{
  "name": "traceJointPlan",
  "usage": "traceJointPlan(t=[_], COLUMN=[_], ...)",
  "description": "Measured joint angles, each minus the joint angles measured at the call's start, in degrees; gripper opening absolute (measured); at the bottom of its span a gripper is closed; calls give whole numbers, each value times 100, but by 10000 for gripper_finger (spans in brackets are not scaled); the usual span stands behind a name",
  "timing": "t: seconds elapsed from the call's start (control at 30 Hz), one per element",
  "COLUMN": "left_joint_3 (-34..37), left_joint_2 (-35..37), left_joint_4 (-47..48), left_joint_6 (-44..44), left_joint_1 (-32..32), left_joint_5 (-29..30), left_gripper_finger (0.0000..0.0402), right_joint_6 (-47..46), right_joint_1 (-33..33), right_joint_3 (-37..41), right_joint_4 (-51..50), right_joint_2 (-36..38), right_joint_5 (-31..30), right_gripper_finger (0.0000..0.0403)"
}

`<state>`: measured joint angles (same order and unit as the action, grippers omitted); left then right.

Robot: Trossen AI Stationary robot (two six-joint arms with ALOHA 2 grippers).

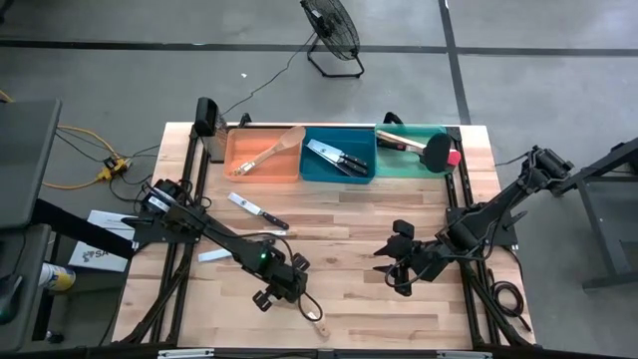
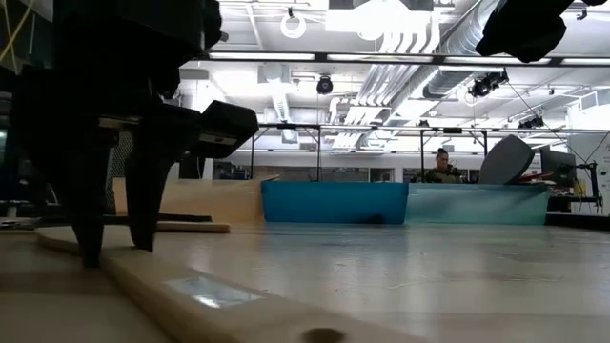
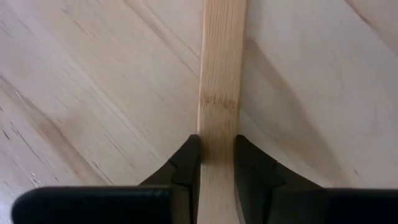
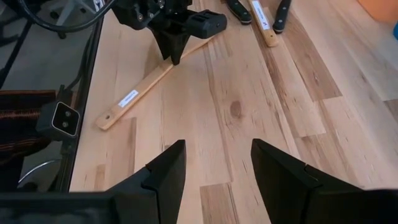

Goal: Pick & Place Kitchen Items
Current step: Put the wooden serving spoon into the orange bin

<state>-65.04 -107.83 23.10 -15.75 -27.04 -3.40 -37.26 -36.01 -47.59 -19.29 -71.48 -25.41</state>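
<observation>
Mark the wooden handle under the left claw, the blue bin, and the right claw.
wooden handle [image 3: 219, 81]: left wrist view, mid-shaft ahead of the fingers.
blue bin [image 1: 338, 176]: high view, near rim.
right claw [image 4: 214, 168]: right wrist view, gap between its open fingertips.

Overhead looks down at a slant; low sits at tabletop level; both wrist cameras, left closest, share the wooden handle [image 3: 219, 93].

Grey concrete floor [image 1: 120, 60], black floor fan [image 1: 332, 30], ceiling ducts [image 2: 410, 33]
</observation>
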Motion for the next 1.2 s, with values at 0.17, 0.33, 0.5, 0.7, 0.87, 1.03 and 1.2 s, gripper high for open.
traceJointPlan(t=[0.17, 0.33, 0.5, 0.7, 0.87, 1.03, 1.2], left_joint_3=[-37, -66, -66, -73, -292, -533, -644], left_joint_2=[-11, -17, -17, 39, 15, 9, 11], left_joint_4=[-120, -121, -130, -293, 39, 233, 502], left_joint_6=[249, 438, 569, 594, 614, 612, 660], left_joint_1=[2, 2, 2, 2, 2, 2, 2], left_joint_5=[32, 35, 33, 15, 99, 169, 167], left_gripper_finger=[65, 65, 65, 39, 3, 3, 2], right_joint_6=[-2, -1, -2, -4, -4, -4, -4], right_joint_1=[0, 0, 0, 0, 0, 0, 0], right_joint_3=[0, 0, 0, 0, 0, 0, 0], right_joint_4=[-17, -17, -19, -20, -20, -20, -22], right_joint_2=[0, 0, 0, 0, 0, 0, 0], right_joint_5=[0, 0, 2, 7, 12, 24, 42], right_gripper_finger=[174, 174, 174, 174, 174, 174, 174])
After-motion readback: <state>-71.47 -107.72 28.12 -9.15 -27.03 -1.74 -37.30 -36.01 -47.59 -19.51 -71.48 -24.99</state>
